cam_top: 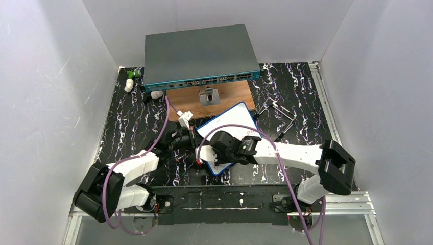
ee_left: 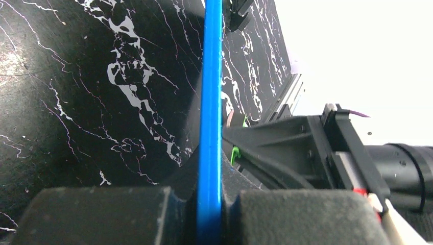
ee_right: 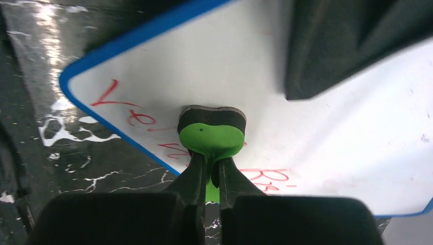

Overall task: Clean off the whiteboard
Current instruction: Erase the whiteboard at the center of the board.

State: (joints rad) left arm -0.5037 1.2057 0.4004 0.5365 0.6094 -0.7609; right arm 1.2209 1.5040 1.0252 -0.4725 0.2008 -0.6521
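Note:
The whiteboard (cam_top: 232, 122) is white with a thin blue frame and lies tilted on the black marbled table. My left gripper (cam_top: 190, 133) is shut on its left edge. In the left wrist view the blue frame (ee_left: 210, 76) runs straight up from between the closed fingers of the left gripper (ee_left: 209, 176). My right gripper (ee_right: 207, 166) is shut on the stem of a green eraser (ee_right: 212, 135). The eraser's dark pad presses on the whiteboard (ee_right: 219, 66), among red handwriting (ee_right: 122, 104). From above, the right gripper (cam_top: 204, 155) is over the board's near corner.
A grey-teal network switch (cam_top: 199, 56) stands at the back, with a brown wooden board (cam_top: 230, 99) just in front of it. Thin black metal rods (cam_top: 278, 120) lie right of the whiteboard. Small white and green items (cam_top: 131, 79) sit at the back left.

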